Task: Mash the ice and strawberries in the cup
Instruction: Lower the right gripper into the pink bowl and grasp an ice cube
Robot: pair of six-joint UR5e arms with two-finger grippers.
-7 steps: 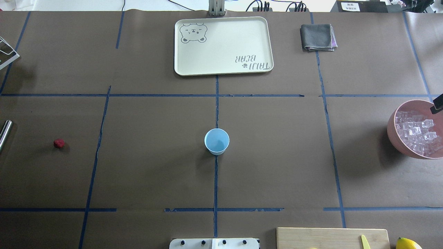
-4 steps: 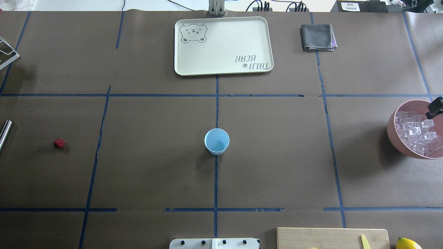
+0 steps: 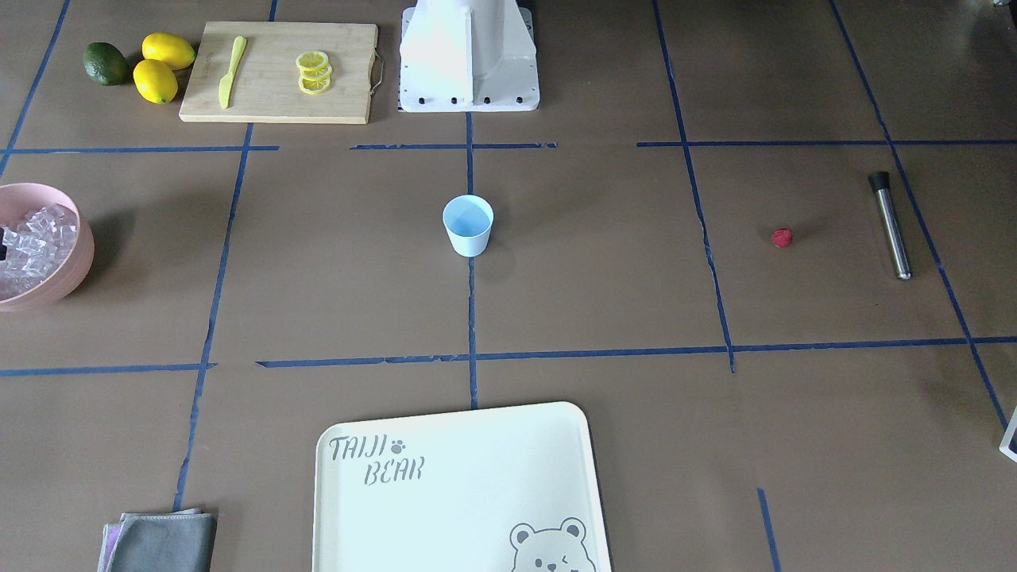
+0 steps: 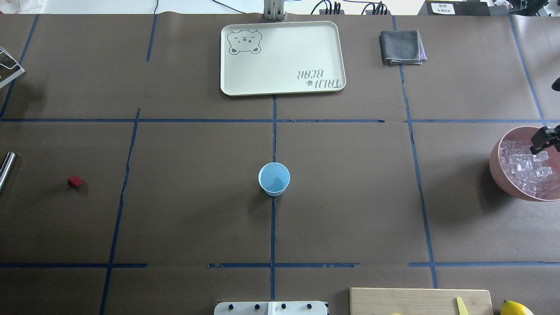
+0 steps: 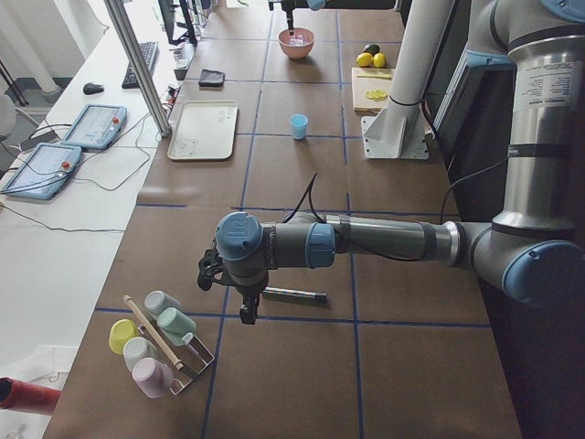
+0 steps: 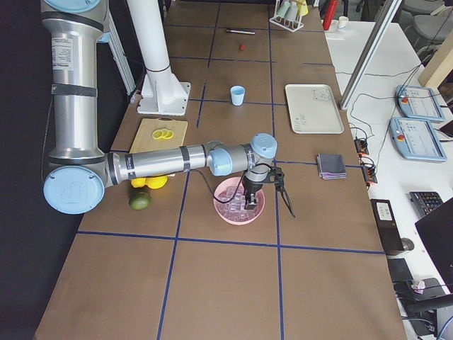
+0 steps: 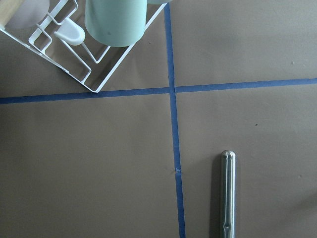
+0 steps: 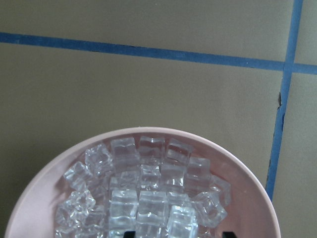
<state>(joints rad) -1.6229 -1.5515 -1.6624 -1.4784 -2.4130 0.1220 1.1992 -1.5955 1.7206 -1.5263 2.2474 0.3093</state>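
We hold the right end effector (image 4: 542, 141) over the ice (image 8: 148, 198), jaws seemingly wide: ice-fetching step; next, descend and pinch a cube.

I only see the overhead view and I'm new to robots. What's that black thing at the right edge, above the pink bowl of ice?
Observer: It is the right gripper; its wrist camera shows the jaws spread wide above the ice in the pink bowl.
Operator: And the shiny bar at the left edge?
Observer: The front-facing view shows it whole: a metal rod with a black end, lying flat.
Operator: Where is the other arm?
Observer: The exterior left view shows the left gripper hanging high over that rod.
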